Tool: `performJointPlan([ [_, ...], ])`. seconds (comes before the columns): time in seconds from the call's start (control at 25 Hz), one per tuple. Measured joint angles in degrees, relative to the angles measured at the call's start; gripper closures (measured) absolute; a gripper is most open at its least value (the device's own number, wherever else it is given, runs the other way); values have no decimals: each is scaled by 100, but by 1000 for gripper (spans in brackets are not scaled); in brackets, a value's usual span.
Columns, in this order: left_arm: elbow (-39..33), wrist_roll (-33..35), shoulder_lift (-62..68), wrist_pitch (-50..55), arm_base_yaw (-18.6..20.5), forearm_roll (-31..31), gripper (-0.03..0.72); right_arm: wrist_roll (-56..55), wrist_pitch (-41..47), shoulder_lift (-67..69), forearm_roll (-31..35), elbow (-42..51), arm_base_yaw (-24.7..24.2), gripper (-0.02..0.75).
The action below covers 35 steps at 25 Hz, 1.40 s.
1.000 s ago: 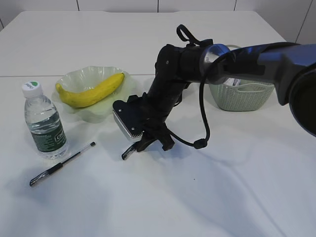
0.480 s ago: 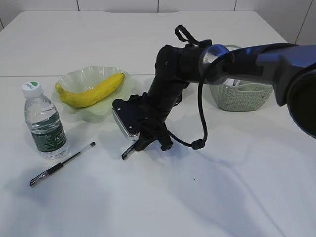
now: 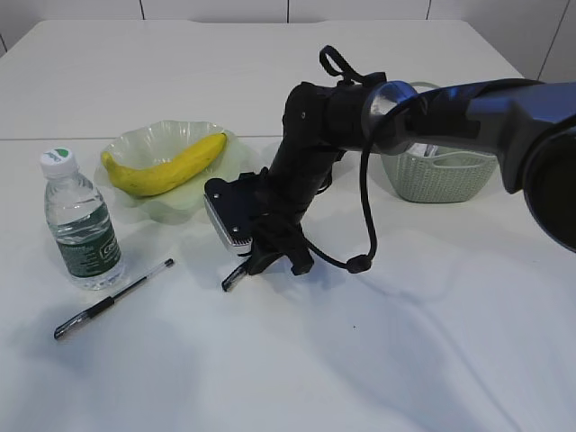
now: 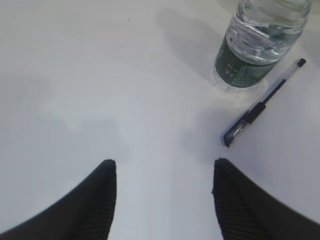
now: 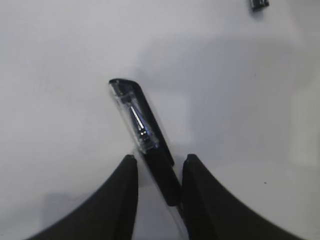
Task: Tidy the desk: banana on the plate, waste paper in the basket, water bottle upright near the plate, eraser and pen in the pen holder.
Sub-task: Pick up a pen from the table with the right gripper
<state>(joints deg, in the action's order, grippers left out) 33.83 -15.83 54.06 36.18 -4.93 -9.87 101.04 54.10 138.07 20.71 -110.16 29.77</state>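
My right gripper [image 3: 259, 264] is down at the table's middle, part open around a pen [image 3: 232, 278] with a clear barrel and black clip. In the right wrist view the pen [image 5: 137, 112] runs slantwise out from between my fingertips [image 5: 160, 157]. A second black pen [image 3: 112, 300] lies at the front left beside the upright water bottle [image 3: 81, 229]. The banana [image 3: 166, 166] lies on the pale green plate [image 3: 229, 153]. My left gripper [image 4: 163, 165] is open and empty over bare table, with the bottle [image 4: 260, 45] and second pen [image 4: 262, 102] ahead of it to the right. Eraser and pen holder are out of view.
A pale green basket [image 3: 441, 175] stands at the right behind my right arm, with something light inside it. A black cable [image 3: 364, 256] loops down from the arm to the table. A small dark object [image 5: 259, 4] shows at the top edge of the right wrist view.
My right gripper has stayed still with the pen between its fingers. The bottle, the second pen and the banana have not moved.
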Motion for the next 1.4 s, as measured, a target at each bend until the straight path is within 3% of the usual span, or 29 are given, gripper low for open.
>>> performJointPlan([
  [0.32,0,0,0,0,0,2,254,-104,22,0,-24,0,0,633],
  [1.0,0,0,0,0,0,12,254,-690,163,4,50,-2,0,699],
  [1.4,0,0,0,0,0,12,254,-716,680,-22,989,8,10,706],
])
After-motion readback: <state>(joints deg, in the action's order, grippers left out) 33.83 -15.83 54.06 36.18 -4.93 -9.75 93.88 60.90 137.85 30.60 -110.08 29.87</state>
